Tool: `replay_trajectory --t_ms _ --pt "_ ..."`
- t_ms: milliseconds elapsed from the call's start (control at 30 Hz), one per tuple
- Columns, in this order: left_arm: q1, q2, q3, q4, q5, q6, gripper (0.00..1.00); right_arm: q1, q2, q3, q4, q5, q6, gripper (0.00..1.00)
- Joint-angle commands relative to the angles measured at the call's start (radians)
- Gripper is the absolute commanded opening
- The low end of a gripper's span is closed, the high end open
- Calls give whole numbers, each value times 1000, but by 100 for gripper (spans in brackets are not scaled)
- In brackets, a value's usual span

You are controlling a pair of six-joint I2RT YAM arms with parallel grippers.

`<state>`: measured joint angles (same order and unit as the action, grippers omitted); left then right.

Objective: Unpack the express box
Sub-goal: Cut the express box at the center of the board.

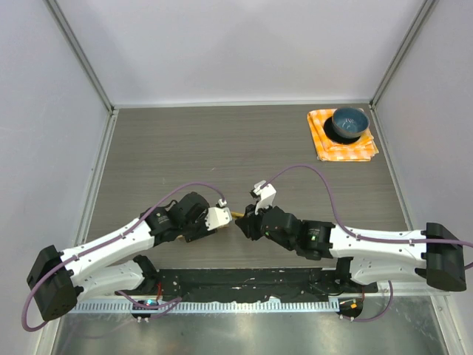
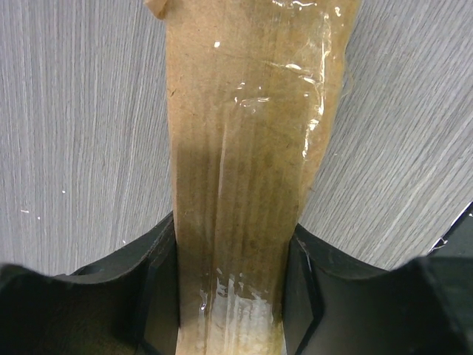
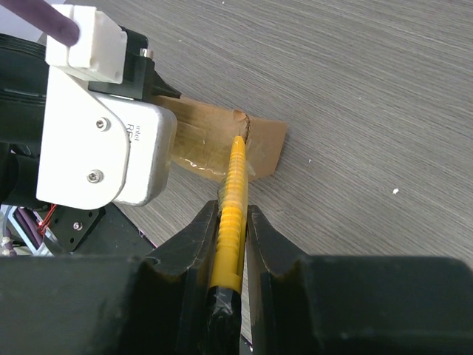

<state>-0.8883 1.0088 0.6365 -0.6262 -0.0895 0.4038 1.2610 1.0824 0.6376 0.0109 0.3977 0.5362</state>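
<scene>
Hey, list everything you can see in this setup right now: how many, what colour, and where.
box: one, brown cardboard with clear tape, front middle
tool: one, yellow and ridged, tip at the box's taped edge
cloth: one, orange checked, far right corner
bowl: one, blue, sitting on the cloth
table: one, grey-brown wood grain, under everything
left gripper: one, black fingers, shut on the box
right gripper: one, black fingers, shut on the tool
</scene>
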Motion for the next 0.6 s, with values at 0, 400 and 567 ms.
replay_trajectory --t_ms 0,400,567 --pt "-3 -27 3 51 -9 -8 49 -2 17 34 60 13 24 1" --pt "-5 -41 0 43 -1 -17 49 -2 95 89 -48 46 36 1" --pt "-3 -41 14 43 -3 -17 49 -6 171 148 -94 9 62 1"
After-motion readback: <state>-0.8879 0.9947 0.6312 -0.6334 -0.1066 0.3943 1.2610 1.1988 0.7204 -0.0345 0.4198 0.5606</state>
